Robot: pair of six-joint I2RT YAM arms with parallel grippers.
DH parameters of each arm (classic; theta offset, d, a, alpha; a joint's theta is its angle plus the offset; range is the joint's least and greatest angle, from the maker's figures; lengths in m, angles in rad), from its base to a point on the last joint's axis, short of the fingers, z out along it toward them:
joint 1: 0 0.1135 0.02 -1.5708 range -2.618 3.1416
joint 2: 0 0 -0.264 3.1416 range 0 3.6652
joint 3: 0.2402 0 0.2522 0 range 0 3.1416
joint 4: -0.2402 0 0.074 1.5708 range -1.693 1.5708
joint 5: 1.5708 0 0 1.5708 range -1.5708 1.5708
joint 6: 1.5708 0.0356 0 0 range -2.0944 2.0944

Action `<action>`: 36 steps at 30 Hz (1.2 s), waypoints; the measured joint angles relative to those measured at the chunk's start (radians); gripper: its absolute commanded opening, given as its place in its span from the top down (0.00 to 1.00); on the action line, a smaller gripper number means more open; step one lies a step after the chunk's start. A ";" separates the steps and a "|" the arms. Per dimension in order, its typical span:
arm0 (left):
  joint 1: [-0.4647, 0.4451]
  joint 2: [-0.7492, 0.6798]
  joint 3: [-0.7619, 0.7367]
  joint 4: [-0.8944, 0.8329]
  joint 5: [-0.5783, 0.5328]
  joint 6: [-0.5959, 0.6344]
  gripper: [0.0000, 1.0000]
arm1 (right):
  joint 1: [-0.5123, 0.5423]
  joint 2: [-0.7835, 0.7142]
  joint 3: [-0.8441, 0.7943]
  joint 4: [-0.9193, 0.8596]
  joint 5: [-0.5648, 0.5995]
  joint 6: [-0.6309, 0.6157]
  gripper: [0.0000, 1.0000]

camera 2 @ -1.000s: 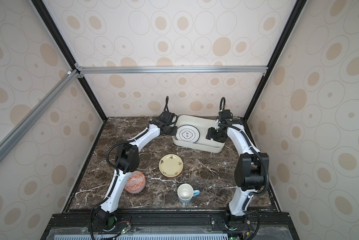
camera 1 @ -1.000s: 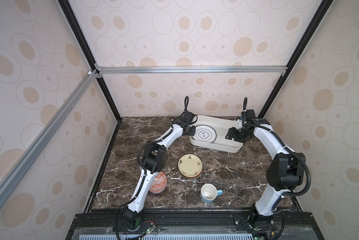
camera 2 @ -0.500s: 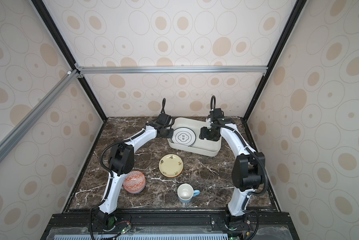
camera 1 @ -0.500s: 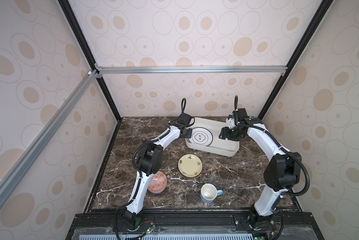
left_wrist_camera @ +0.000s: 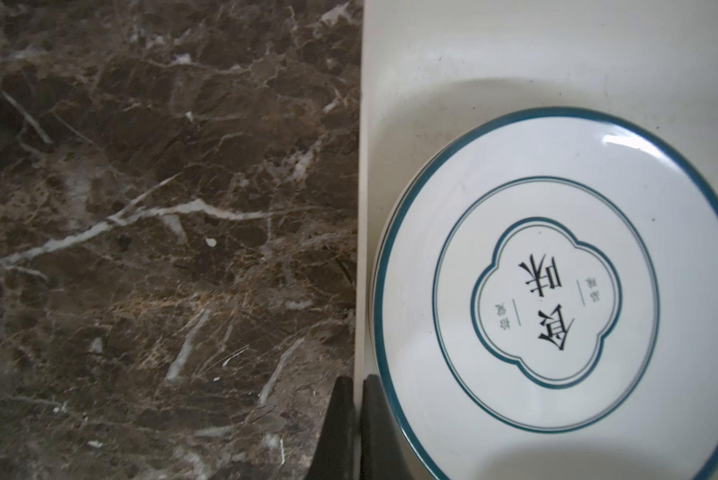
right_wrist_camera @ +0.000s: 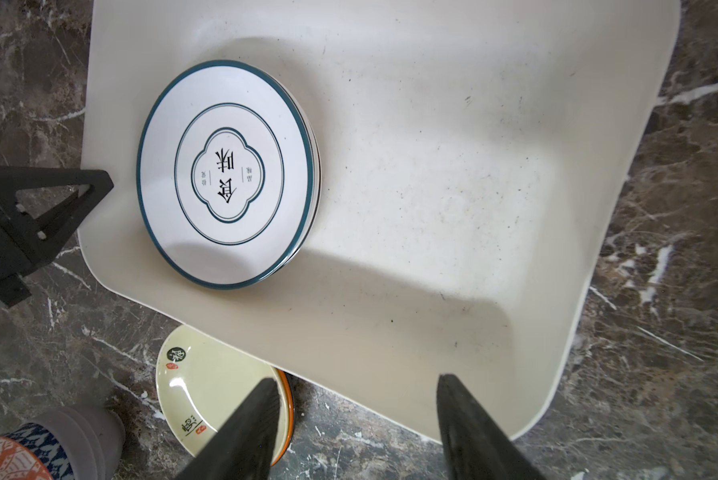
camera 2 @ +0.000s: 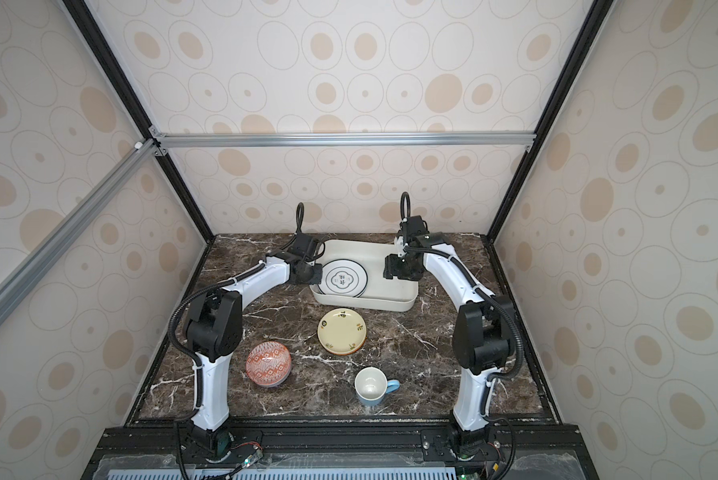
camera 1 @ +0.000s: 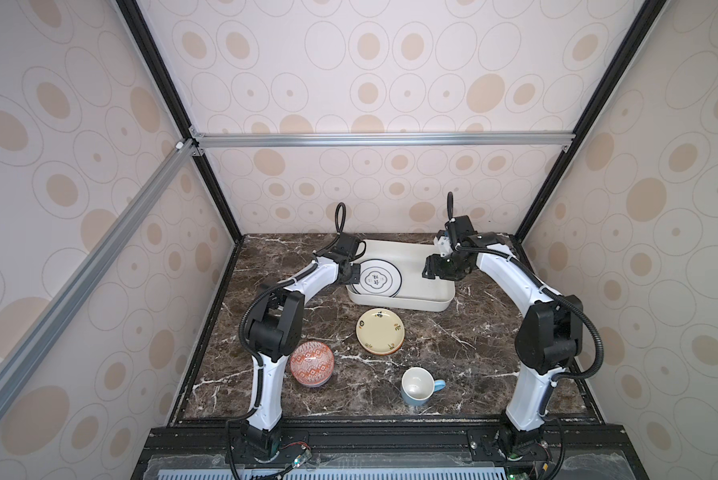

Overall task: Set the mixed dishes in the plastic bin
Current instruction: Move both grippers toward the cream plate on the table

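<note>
Light-blue mug (camera 1: 417, 386): lower centre in both top views, upright on the marble table (camera 1: 453, 353), handle to the right. Patterned bowl (camera 1: 311, 363): left of the mug, beside the left arm's upright link. Cream-yellow plate (camera 1: 380, 331): centre, flat, just below the near wall of the plastic bin (camera 1: 399, 306). The bin sits above centre. White plate (camera 1: 376, 278) lies flat in its left half; the right half is bare. One dish in, three out.

Step, my read: the left arm holds or positions the bin while the right arm goes for the bin's right wall, likely to grip it. To do it well:
- Keep the pinch level so the tub doesn't tip and slide the white plate.
- Bring the right arm down onto the right wall.
- Get a finger on each side of that wall.
- Drop the plate in the bare half.

Left gripper (left_wrist_camera: 356, 380): fingers nearly together, clamped on the bin's side wall, one outside and one inside, close to the white plate's rim. Right gripper (right_wrist_camera: 357, 378): moderately wide, empty, hovering over the bin's right part, touching nothing.
</note>
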 measured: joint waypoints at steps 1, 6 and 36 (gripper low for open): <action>0.005 -0.015 -0.023 0.005 -0.005 -0.004 1.00 | 0.011 0.006 0.005 -0.001 -0.002 0.000 0.37; 0.029 -0.061 -0.090 0.016 -0.013 -0.021 1.00 | 0.064 0.027 0.026 -0.005 -0.015 0.002 0.38; 0.074 -0.041 -0.054 0.019 0.064 -0.054 0.46 | 0.216 -0.064 -0.249 -0.041 -0.059 0.050 0.40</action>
